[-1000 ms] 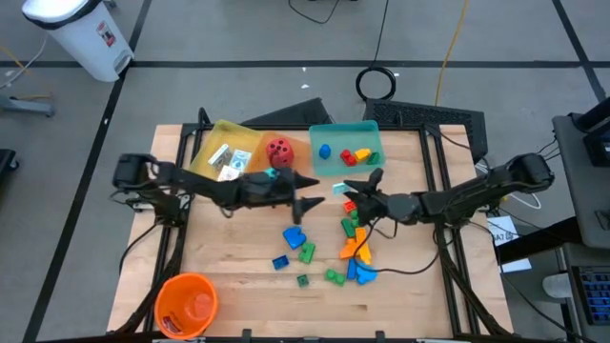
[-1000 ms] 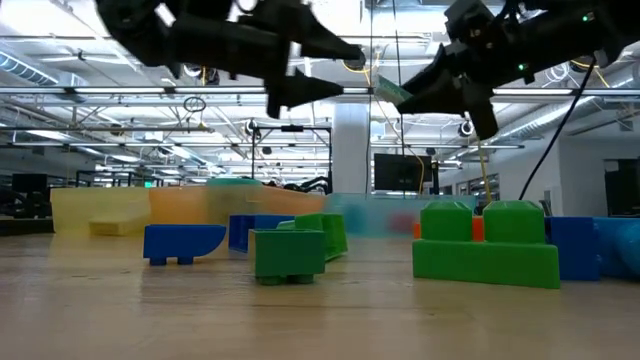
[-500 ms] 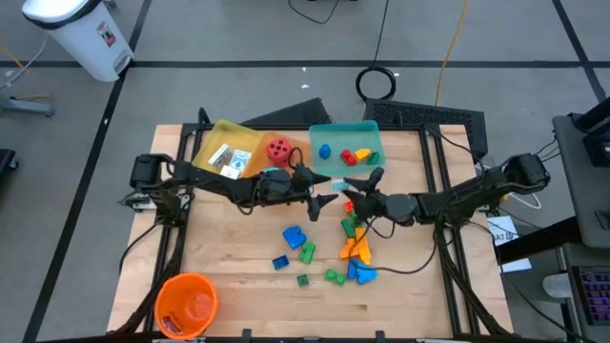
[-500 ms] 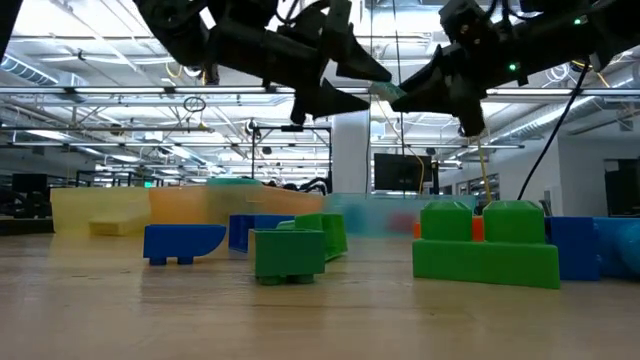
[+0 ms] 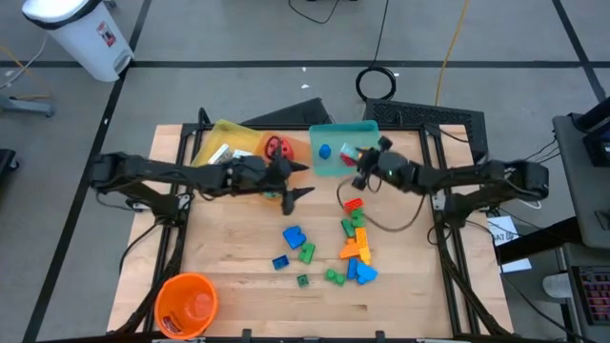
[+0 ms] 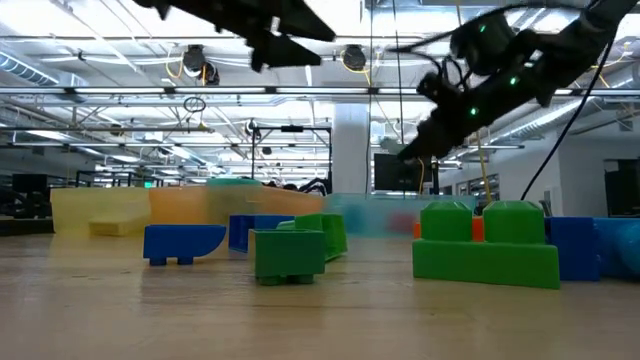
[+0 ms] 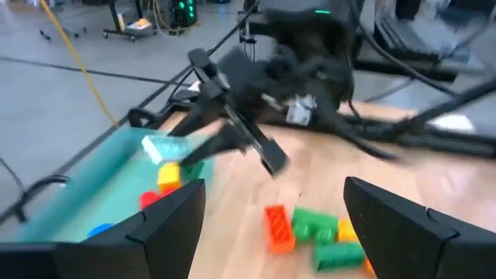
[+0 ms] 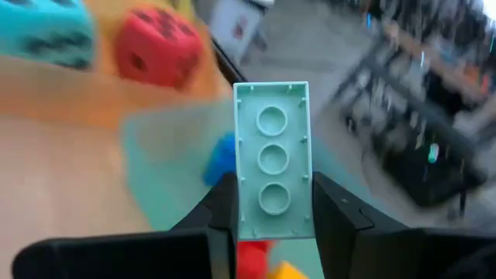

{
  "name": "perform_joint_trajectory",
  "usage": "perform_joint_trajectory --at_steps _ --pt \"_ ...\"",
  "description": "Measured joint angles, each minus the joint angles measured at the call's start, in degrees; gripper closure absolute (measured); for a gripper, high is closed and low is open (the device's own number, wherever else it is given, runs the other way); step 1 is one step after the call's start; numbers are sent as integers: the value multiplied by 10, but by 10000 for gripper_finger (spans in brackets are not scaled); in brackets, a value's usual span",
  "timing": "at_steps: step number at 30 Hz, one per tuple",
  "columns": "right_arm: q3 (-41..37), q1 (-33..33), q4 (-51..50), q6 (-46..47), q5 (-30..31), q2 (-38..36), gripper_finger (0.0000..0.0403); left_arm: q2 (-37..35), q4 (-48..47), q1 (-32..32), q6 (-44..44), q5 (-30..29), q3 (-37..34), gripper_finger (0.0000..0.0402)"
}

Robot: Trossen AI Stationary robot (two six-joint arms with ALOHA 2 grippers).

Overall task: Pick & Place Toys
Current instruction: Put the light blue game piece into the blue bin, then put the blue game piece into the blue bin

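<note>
Right gripper (image 8: 271,221) was clenched on a pale teal brick (image 8: 272,160), held upright between the fingers above the teal tray (image 5: 335,136); in the high view the brick showed at the fingertips; tray already held a blue brick (image 5: 324,151), other pieces partly covered by the arm. Left gripper (image 5: 297,180) hung released and empty, fingers spread, over the surface (image 5: 229,257) just in front of the orange tray (image 5: 303,146); red die (image 5: 274,146) partly hidden behind the left arm; cyan die (image 8: 43,31) showed partly beneath the left arm in the high view, and in the right wrist view, cut off by the frame edge. White cards in the yellow tray (image 5: 229,130) largely blocked by the arm. Loose bricks lay mid-surface: red brick (image 5: 352,204), blue brick (image 5: 293,234), green brick (image 5: 307,252), orange brick (image 5: 356,248). Low view fairly clear beyond the nearest green bricks (image 6: 486,245); trays there visible.
</note>
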Motion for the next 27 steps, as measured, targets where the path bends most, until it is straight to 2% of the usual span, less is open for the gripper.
perform_joint_trajectory --at_steps 4,9,14,21,23,27 --pt "0 -85 -61 38 -61 0 322 -58 -6 0 30 1 -43 89" --pt "0 -139 -93 91 -110 0 284 -111 58 18 22 0 -120 89" --pt "0 -148 -93 155 -117 0 228 -117 125 23 -24 1 -168 89" --pt "0 -143 -95 162 -157 -11 151 -103 132 23 -29 5 -173 89" --pt "0 -137 -95 162 -169 -23 137 -99 137 21 -40 34 -172 89" --pt "0 -118 -93 160 -191 -50 122 -95 130 3 -49 137 -172 89"
